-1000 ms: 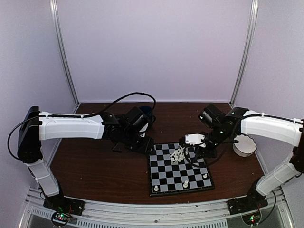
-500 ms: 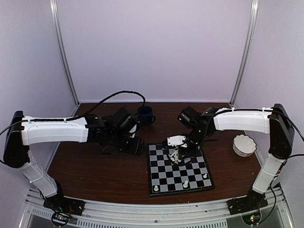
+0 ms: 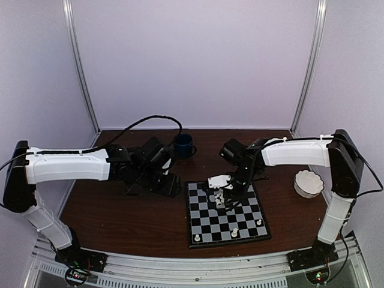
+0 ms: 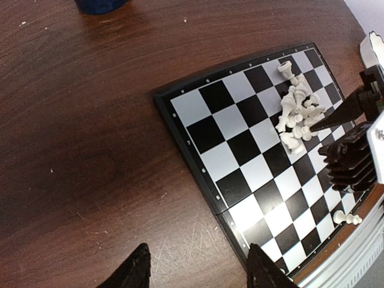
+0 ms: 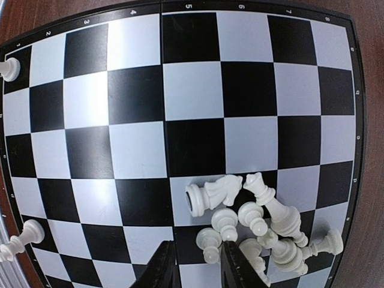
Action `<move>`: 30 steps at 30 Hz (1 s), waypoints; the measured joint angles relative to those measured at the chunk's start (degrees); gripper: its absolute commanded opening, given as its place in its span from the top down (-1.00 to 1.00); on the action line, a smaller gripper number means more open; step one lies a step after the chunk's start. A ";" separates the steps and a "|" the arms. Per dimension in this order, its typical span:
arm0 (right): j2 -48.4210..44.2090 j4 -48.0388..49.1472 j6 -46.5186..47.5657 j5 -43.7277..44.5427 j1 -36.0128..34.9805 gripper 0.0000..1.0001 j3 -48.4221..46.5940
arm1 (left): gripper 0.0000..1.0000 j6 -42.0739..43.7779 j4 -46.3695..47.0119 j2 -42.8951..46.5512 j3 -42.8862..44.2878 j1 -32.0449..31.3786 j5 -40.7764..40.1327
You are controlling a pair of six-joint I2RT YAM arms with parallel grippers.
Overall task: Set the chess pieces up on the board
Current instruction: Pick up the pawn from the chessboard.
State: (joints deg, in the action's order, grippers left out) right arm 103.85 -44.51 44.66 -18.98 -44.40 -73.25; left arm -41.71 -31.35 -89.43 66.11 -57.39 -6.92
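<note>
Beside the toppled chess pieces (image 5: 252, 217) on the board (image 5: 138, 90), the right gripper (image 5: 197, 270) was held narrowly parted, empty, the left gripper (image 4: 198, 273) spread. Pieces were judged light, slippery: best pinched mid-stem.

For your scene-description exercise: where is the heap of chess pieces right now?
In the right wrist view, the heap of chess pieces lies lower right, just beside the right gripper; from above, it is on the far half of the board.

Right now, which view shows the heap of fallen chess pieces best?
The right wrist view: the heap of chess pieces lies close, single figures distinct. The left wrist view shows it smaller; the top external view, only a pale cluster.
</note>
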 measured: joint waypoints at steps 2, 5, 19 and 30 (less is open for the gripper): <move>0.52 0.00 0.02 0.39 0.00 0.47 0.00 | -0.10 0.02 0.00 0.00 0.00 0.00 0.00; 0.83 0.00 0.02 0.98 0.00 0.51 0.00 | -0.10 0.00 0.00 0.00 0.00 0.00 0.02; 0.81 0.61 -0.02 2.23 0.00 0.84 0.13 | -0.10 0.00 0.02 0.00 0.00 0.00 0.11; -7.91 -1.05 -1.60 1.29 0.00 0.85 1.53 | -0.10 -0.02 0.07 0.00 0.00 0.00 0.31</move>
State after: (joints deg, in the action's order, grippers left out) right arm 95.94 -45.56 43.07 -17.69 -44.40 -71.72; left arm -41.74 -31.29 -89.43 66.11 -57.39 -6.61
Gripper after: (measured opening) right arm 0.077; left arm 0.551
